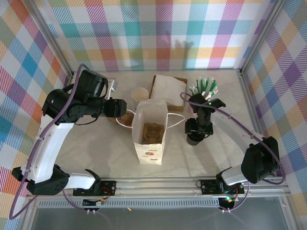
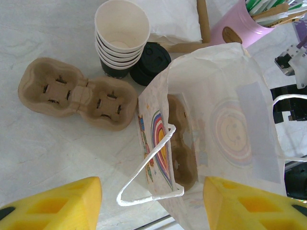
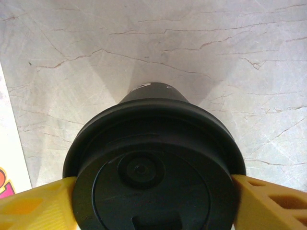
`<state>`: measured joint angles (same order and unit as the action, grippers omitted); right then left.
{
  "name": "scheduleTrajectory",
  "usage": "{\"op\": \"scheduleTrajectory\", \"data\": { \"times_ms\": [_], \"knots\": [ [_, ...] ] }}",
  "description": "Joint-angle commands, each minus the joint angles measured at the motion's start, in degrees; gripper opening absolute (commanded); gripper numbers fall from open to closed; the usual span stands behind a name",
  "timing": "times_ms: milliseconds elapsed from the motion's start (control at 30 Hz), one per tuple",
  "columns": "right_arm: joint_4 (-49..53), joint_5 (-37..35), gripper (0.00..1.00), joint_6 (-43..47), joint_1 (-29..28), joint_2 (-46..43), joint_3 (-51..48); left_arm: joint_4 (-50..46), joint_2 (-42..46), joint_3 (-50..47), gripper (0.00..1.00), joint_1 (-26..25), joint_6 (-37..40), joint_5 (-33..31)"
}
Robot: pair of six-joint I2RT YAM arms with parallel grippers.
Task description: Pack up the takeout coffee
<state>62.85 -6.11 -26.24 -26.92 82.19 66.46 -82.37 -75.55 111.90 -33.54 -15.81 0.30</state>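
The takeout coffee (image 1: 194, 139), a dark cup with a round black lid (image 3: 153, 167), stands on the table right of the white paper bag (image 1: 149, 146). My right gripper (image 1: 196, 130) comes down over it, and in the right wrist view the gripper (image 3: 153, 203) has its yellow fingers (image 3: 33, 203) pressed against both sides of the lid. The bag (image 2: 225, 96) stands upright and open, with a brown cup carrier (image 2: 184, 143) inside. My left gripper (image 2: 151, 201) is part open and empty, high above the table; it sits left of the bag (image 1: 116, 109).
A second cardboard carrier (image 2: 76, 93) lies left of the bag. Behind it stand stacked lidless cups (image 2: 121, 28) and a black lid (image 2: 152, 61). A wooden tray of napkins (image 1: 168, 86) and a pink cup of sticks (image 1: 204, 88) are at the back.
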Motion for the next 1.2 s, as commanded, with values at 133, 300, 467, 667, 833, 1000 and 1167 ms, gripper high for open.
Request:
{"op": "scheduleTrajectory", "data": {
  "times_ms": [133,300,467,667,833,1000,1167],
  "knots": [
    [6.61,2.38,0.66,-1.23,0.55,2.91,0.30,2.05,0.39,0.01,0.58,0.67,-1.39,-1.98],
    [9.18,1.29,0.62,-3.77,0.60,1.25,3.74,4.09,0.14,0.82,0.59,0.73,-3.02,-3.02],
    [14.36,0.34,0.59,-5.54,0.52,-0.14,8.57,5.57,-0.60,2.69,0.58,0.67,-2.98,-1.70],
    [24.12,-1.42,0.54,-7.76,0.51,-0.46,19.53,6.41,-0.70,2.30,0.54,0.67,-0.49,1.74],
    [32.46,-2.56,0.53,-10.49,0.33,0.79,29.77,6.74,-0.57,-0.53,0.49,0.67,1.89,5.40],
    [38.86,-2.27,0.47,-13.19,-0.86,2.56,38.28,7.51,-0.54,-2.59,0.47,0.67,4.25,7.42],
    [39.37,-1.42,0.42,-16.63,-2.61,2.75,44.73,8.64,-0.02,-5.06,0.45,0.74,4.21,9.11]
  ]
}}
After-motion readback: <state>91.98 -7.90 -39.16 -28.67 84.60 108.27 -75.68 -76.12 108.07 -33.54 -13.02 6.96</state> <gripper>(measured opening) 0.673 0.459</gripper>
